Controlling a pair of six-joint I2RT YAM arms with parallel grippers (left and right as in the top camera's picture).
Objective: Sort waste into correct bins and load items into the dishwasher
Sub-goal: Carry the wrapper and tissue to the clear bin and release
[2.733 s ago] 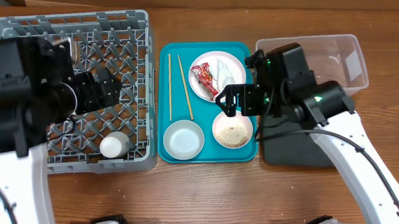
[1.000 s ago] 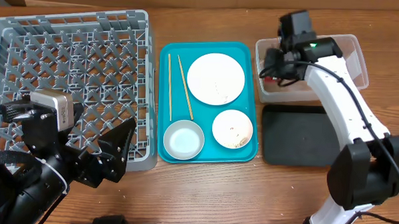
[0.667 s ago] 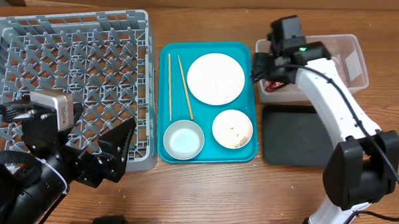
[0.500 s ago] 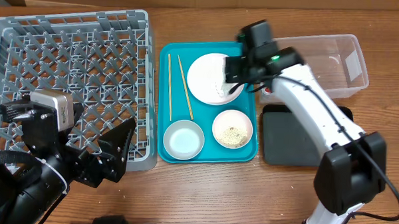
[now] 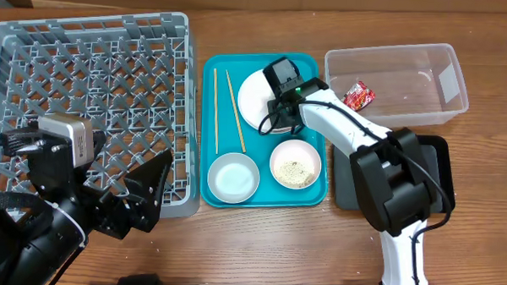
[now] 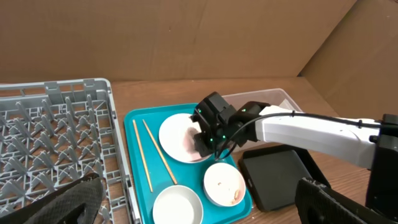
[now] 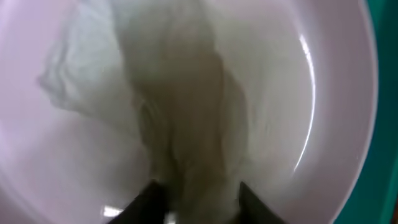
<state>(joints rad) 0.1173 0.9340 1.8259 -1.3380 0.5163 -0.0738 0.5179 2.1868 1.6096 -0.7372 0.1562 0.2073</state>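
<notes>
near left, the left gripper (image 6: 199, 186) gapes wide, empty. farther, the right gripper (image 7: 199, 202) is pinched narrow on the crumpled white paper tissue (image 7: 180, 106) lying on the round white plate (image 7: 323, 93). far right, the crumpled red shiny wrapper (image 5: 357, 95) sits in the clear rectangular plastic tub (image 5: 408, 76).

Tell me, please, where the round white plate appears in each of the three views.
Overhead: white plate upper centre, on the teal tray, partly under the right arm.
Left wrist: plate at centre, on the tray.
Right wrist: plate fills the frame, tissue on it.
Shared landmark: teal tray, a sliver at right wrist's right edge.
</notes>
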